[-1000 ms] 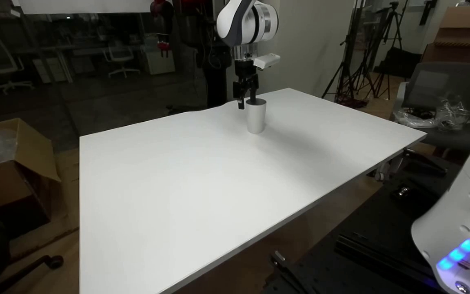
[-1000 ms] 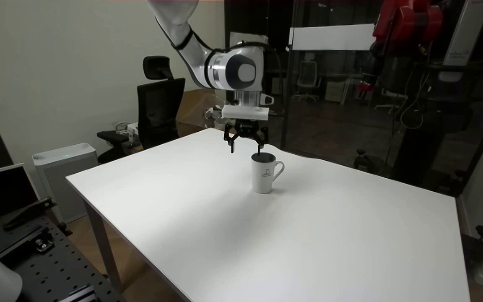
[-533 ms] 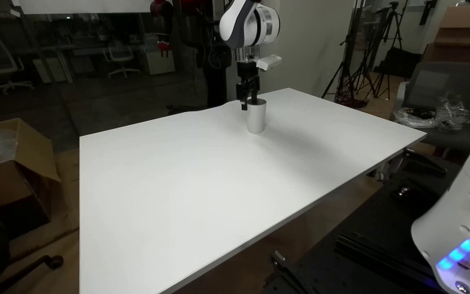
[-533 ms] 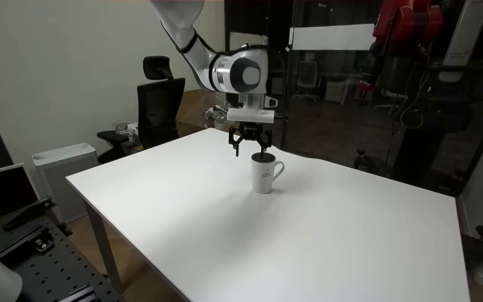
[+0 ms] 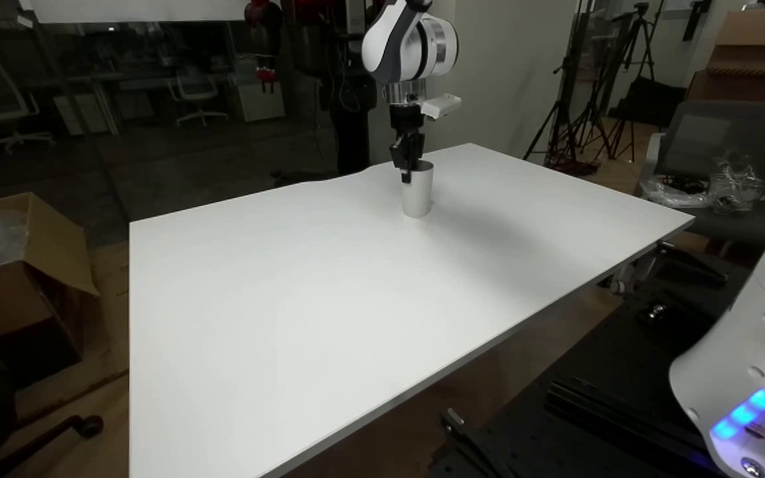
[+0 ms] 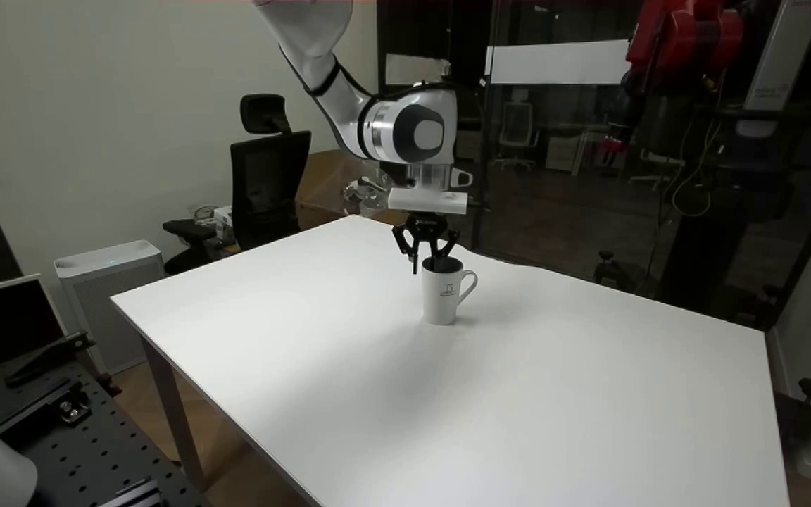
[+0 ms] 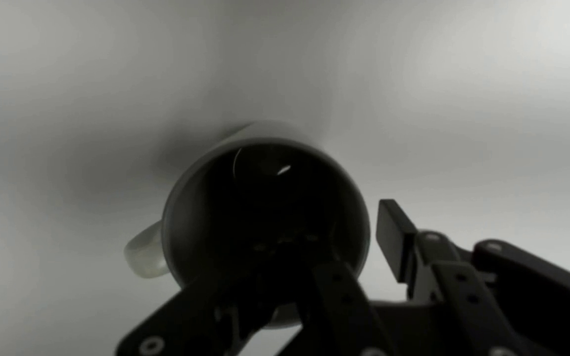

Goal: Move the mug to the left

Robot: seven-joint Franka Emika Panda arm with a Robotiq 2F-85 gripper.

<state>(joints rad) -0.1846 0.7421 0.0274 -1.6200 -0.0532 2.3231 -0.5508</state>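
Note:
The light mug (image 6: 439, 299) stands upright on the white table (image 6: 553, 394), its handle (image 6: 470, 285) turned away from the outer finger. My gripper (image 6: 426, 267) comes down over its rim and straddles the wall: one finger dips inside, the other hangs outside. In the wrist view, a narrow gap separates the outer finger (image 7: 396, 242) from the rim of the mug (image 7: 364, 212), so the jaws stand partly apart. The inner finger is lost in the dark interior, and whether it touches the wall cannot be told.
The tabletop's long front edge (image 5: 475, 348) faces the robot base (image 5: 754, 372). Beyond the table are a cardboard box (image 5: 24, 279), a black chair (image 6: 268, 183) and a red robot arm (image 6: 687, 42).
My gripper has lowered and shifted slightly toward the mug, and its jaws have drawn much closer together around the wall. The mug has stayed where it was.

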